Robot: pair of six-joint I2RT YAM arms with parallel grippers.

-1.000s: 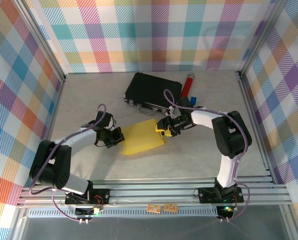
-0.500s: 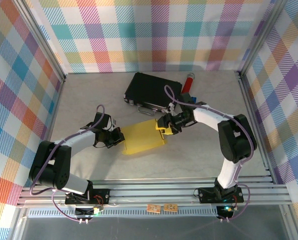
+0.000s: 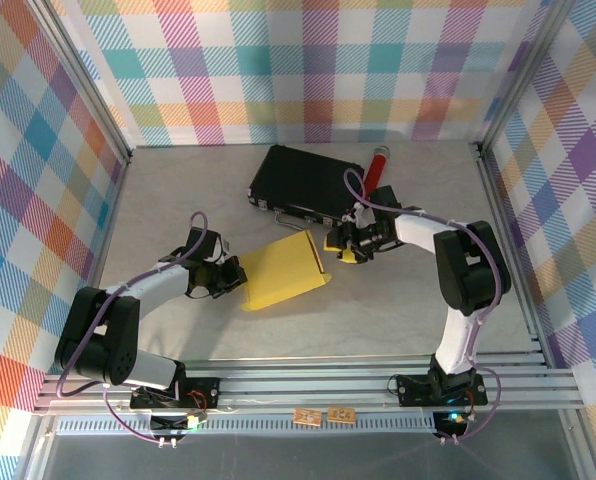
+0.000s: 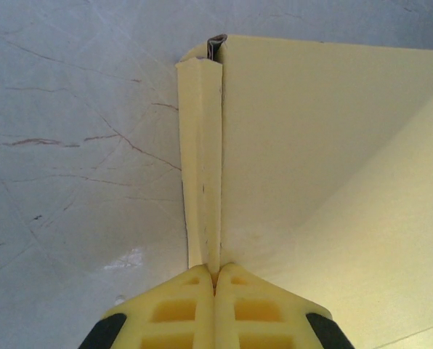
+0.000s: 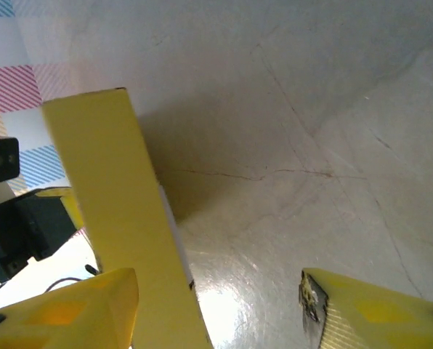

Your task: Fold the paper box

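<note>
The yellow paper box (image 3: 283, 270) lies partly folded on the grey table, between the two arms. My left gripper (image 3: 234, 276) is shut on the box's left edge. In the left wrist view its jaws (image 4: 216, 273) pinch a folded strip of the paper box (image 4: 311, 145). My right gripper (image 3: 342, 246) stands open just off the box's right edge. In the right wrist view a yellow flap of the paper box (image 5: 122, 203) stands close beside the left finger (image 5: 71, 309), and a wide gap separates it from the right finger (image 5: 376, 313).
A black hard case (image 3: 306, 183) lies behind the box. A red and black cylinder (image 3: 375, 168) is at the case's right end, near my right arm. Plaid walls and metal frame rails enclose the table.
My right gripper has opened off the box's right edge and drawn back a little to the right. My left gripper stays shut on the left edge.
</note>
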